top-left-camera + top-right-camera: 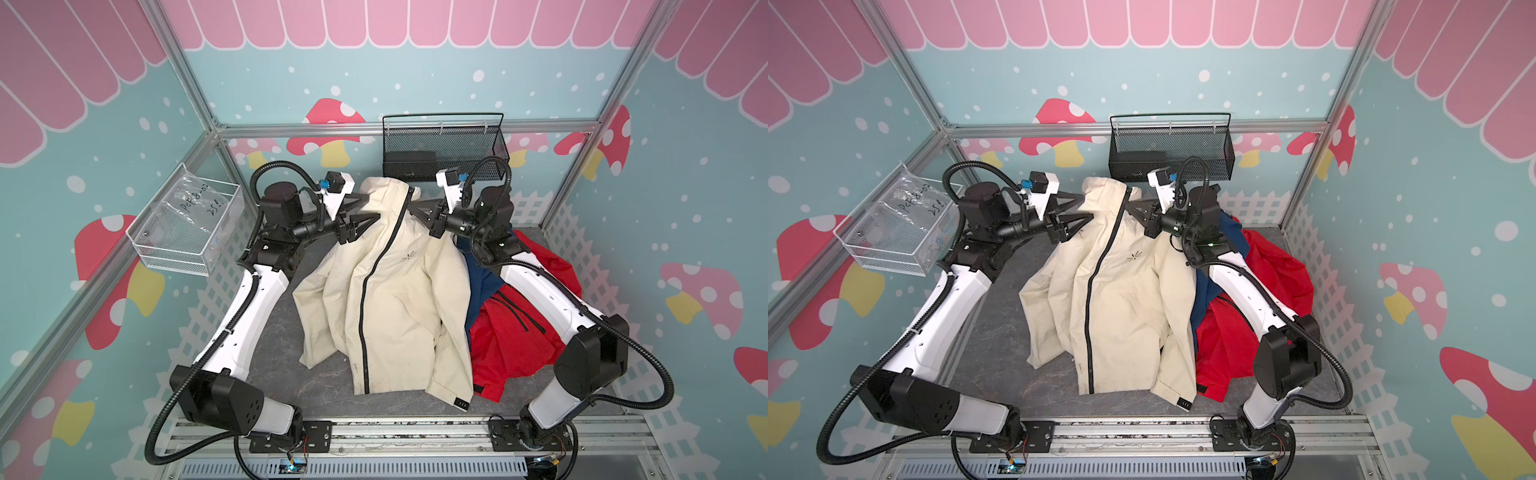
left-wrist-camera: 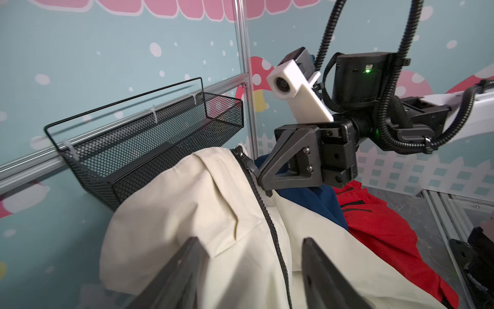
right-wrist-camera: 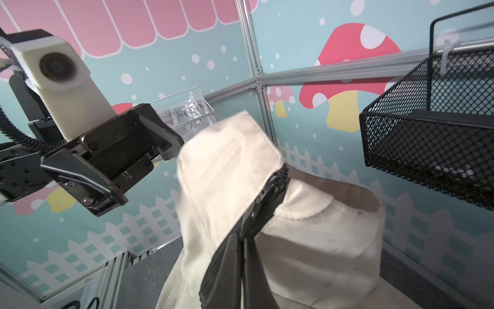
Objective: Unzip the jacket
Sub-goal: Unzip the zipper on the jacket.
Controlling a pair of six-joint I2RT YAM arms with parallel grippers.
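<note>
Right claw (image 1: 411, 202) is clenched at the top of the zip (image 1: 365, 299) in both top views, up at the collar. That puts it on the jacket (image 1: 399, 324), which is held up well above the counter (image 1: 270, 374) with its hem resting on it, front toward the arms, collar toward the far wall. One edge overlaps a red garment (image 1: 519, 340). Left claw (image 1: 369, 206) is released and holds nothing, just beside the collar across the zip. The zip looks closed almost to the top.

From the left wrist comes what the top views hide: the right claw's tips pinch the pull (image 2: 250, 167) itself. The left fingers (image 2: 184, 270) are spread wide over loose cloth.

From the right wrist, the clenched fingers lie against the teeth and cover the pull. The collar (image 3: 227, 160) stands up. Whether the left claw touches it I cannot tell.

To do this step well, I judge the left claw should pinch the collar close beside the zip top and hold it. The right should then draw the pull along the line of teeth toward the hem, low and steady, so the cloth does not bunch.
</note>
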